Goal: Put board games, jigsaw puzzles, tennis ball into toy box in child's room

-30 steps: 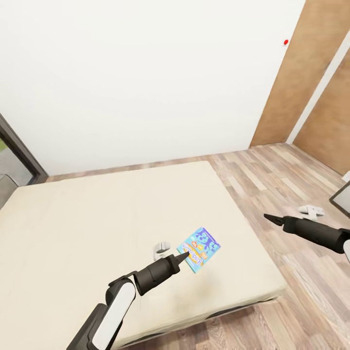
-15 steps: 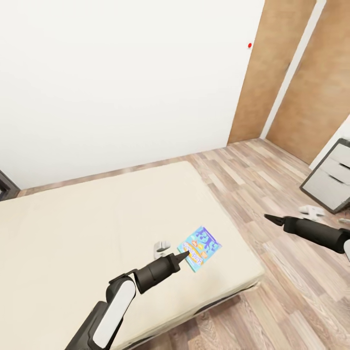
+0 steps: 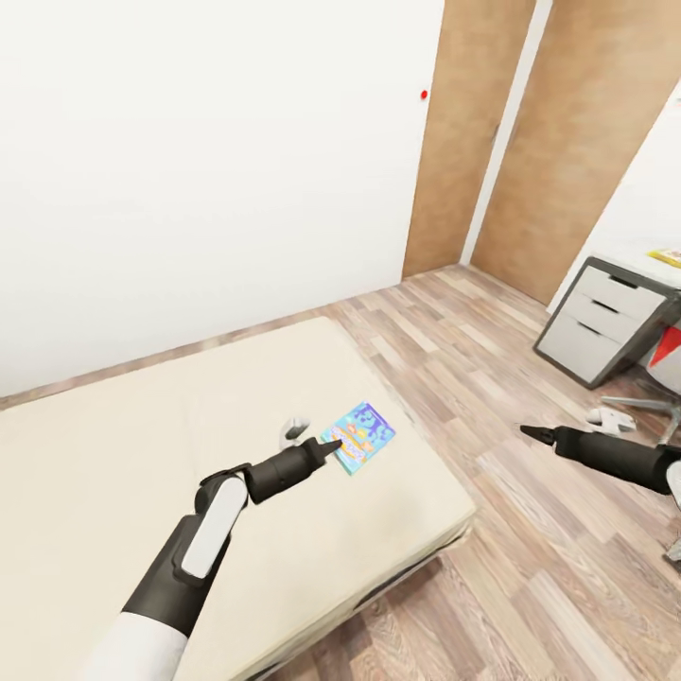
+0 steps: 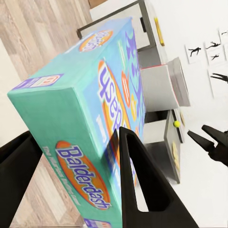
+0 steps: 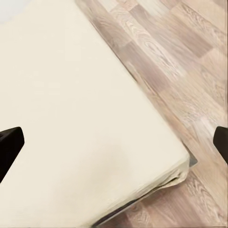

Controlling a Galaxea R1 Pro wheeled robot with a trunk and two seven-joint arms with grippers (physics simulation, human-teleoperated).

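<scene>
My left gripper [image 3: 333, 445] is shut on the light-blue board game [image 3: 362, 435], a cartoon-printed box held over the bed [image 3: 132, 445] near its floor-side edge. In the left wrist view the black fingers [image 4: 137, 180] clamp the "Balderdash" box [image 4: 95, 109] on both sides. Beyond it stands the table [image 4: 156, 57] with white drawers, and a small yellow-green tennis ball [image 4: 176, 123] shows there. The table [image 3: 605, 317] is at the right of the head view, with a yellow flat thing [image 3: 669, 256] on top. My right gripper [image 3: 530, 432] hangs open over the wood floor, holding nothing.
Two brown doors [image 3: 454, 132] stand in the white wall beyond the bed. Wood-plank floor [image 3: 473, 359] lies between bed and table. A white chair base [image 3: 610, 416] and a red part [image 3: 667, 345] sit by the drawers. The bed's corner [image 5: 175, 161] lies below my right gripper.
The whole view has swung to the right, so the table's drawers have come more fully into the picture. My left gripper still holds the blue board game; the right arm keeps its pose.
</scene>
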